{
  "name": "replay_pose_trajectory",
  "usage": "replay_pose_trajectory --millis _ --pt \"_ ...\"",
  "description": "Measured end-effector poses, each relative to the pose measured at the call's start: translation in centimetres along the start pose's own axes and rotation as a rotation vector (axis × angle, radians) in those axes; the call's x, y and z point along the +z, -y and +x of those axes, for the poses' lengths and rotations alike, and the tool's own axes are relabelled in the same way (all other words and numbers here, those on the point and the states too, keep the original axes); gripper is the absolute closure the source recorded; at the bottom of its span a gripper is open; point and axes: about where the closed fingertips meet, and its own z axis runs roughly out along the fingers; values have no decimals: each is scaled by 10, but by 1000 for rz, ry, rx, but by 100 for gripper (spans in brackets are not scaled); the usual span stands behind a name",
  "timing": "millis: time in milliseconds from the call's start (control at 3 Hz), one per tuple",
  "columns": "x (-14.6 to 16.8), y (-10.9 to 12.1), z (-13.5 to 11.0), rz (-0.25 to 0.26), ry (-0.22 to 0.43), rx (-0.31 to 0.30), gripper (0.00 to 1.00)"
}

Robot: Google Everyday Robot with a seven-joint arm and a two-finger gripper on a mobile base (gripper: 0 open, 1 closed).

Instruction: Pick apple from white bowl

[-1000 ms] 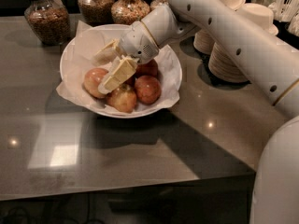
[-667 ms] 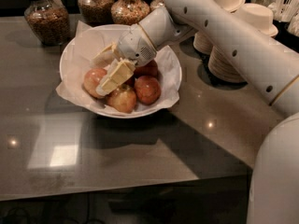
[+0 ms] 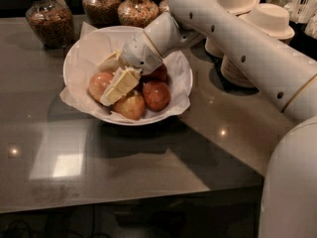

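Leaning a touch further left than a second ago, the arm [image 3: 237, 38] keeps the gripper [image 3: 104, 83] low inside the white bowl [image 3: 148, 119], almost where it was. Its two fingers [image 3: 121, 83] stand apart, with the left apple [image 3: 96, 86] between them; whether they touch it I cannot tell. Four apples lie in the bowl on crumpled paper [image 3: 84, 51]: the left apple, a front apple [image 3: 130, 106], a right apple [image 3: 156, 95] and a darker back apple [image 3: 159, 73]. The one bowl sits on the table [image 3: 148, 167]. Several jars [image 3: 49, 16] stand behind it, and two stacks of paper bowls [image 3: 270, 21] stand to its right.
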Motion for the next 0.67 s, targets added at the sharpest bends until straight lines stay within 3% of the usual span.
replay_pose_trajectory --millis 333,667 --pt "5 1 6 0 -11 11 39" --pt "5 1 6 0 -11 11 57"
